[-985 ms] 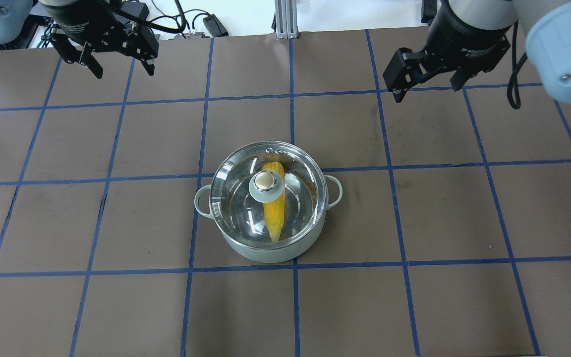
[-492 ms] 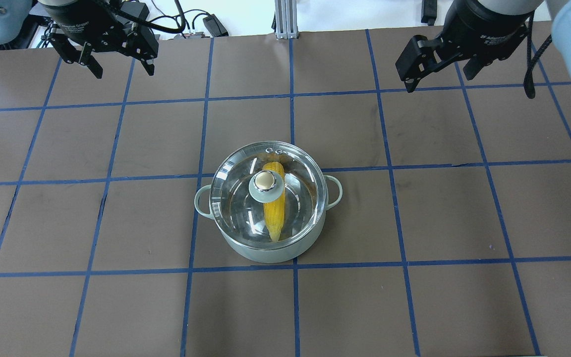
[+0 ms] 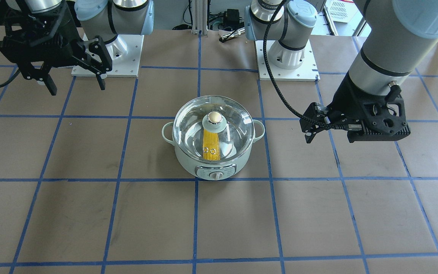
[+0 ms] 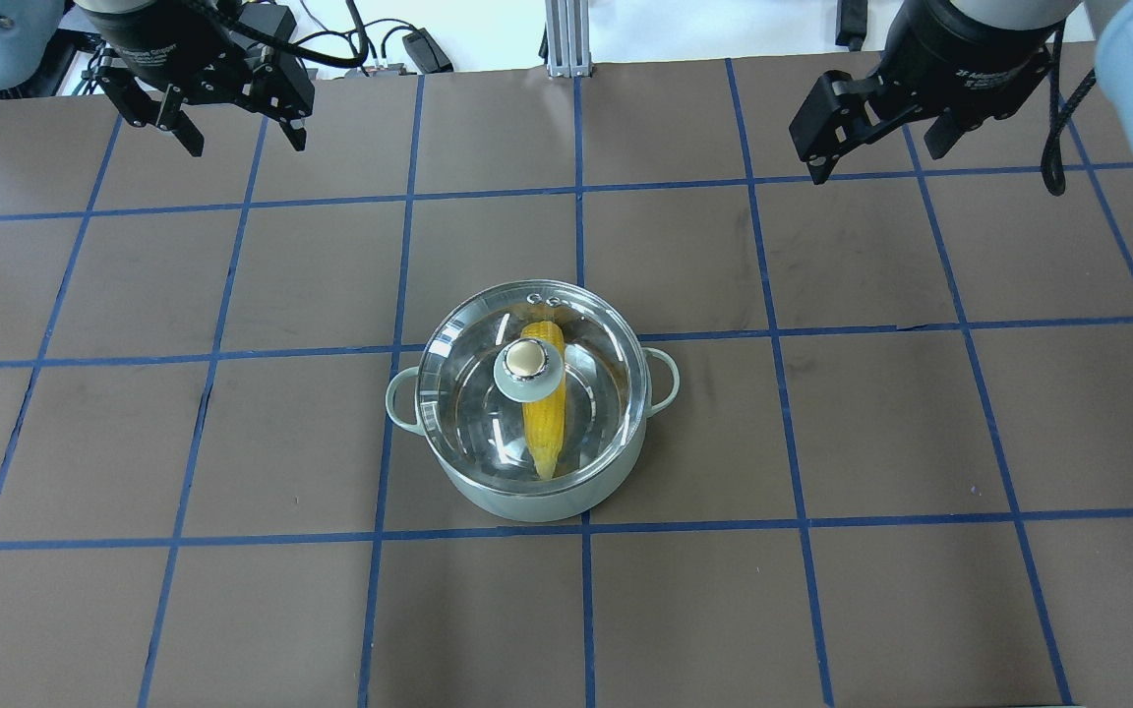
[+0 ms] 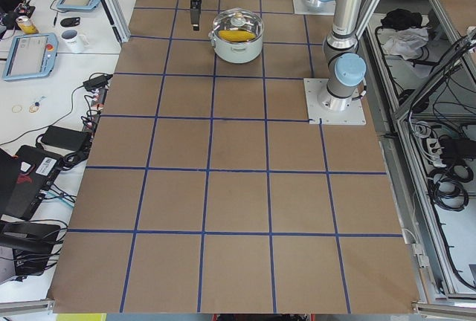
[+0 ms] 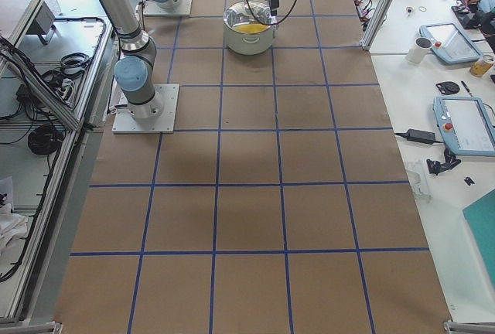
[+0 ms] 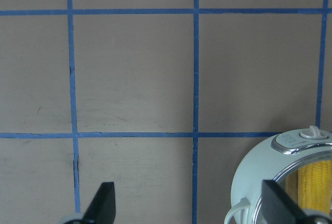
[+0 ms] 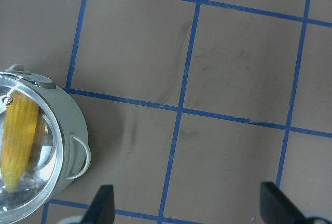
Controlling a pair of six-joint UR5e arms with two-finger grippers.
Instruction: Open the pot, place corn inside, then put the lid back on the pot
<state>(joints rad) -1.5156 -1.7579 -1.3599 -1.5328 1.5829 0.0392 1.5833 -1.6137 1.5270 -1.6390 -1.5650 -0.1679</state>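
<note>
The pale mint-green pot (image 4: 527, 506) stands at the table's middle with its control panel (image 3: 216, 173) facing away from the robot. The clear glass lid (image 4: 473, 413) sits on it, closed, with its gold-capped knob (image 4: 528, 362) on top. The yellow corn (image 4: 547, 423) lies inside, seen through the glass. My left gripper (image 4: 247, 146) is open and empty, high and far left of the pot. My right gripper (image 4: 873, 165) is open and empty, high and far right of it. The left wrist view shows the pot (image 7: 259, 167) at bottom right; the right wrist view shows it (image 8: 72, 125) at left.
The table is brown paper with a blue tape grid. The two arm bases (image 3: 107, 45) (image 3: 287, 53) stand on the robot's side. An aluminium post (image 4: 566, 39) and cables lie beyond the far edge. Tablets and a mug sit on the operators' bench (image 5: 44, 46).
My right gripper has moved to the right and farther from the pot in the overhead view, mostly in the first half second. The left gripper, pot, lid and corn have not moved.
</note>
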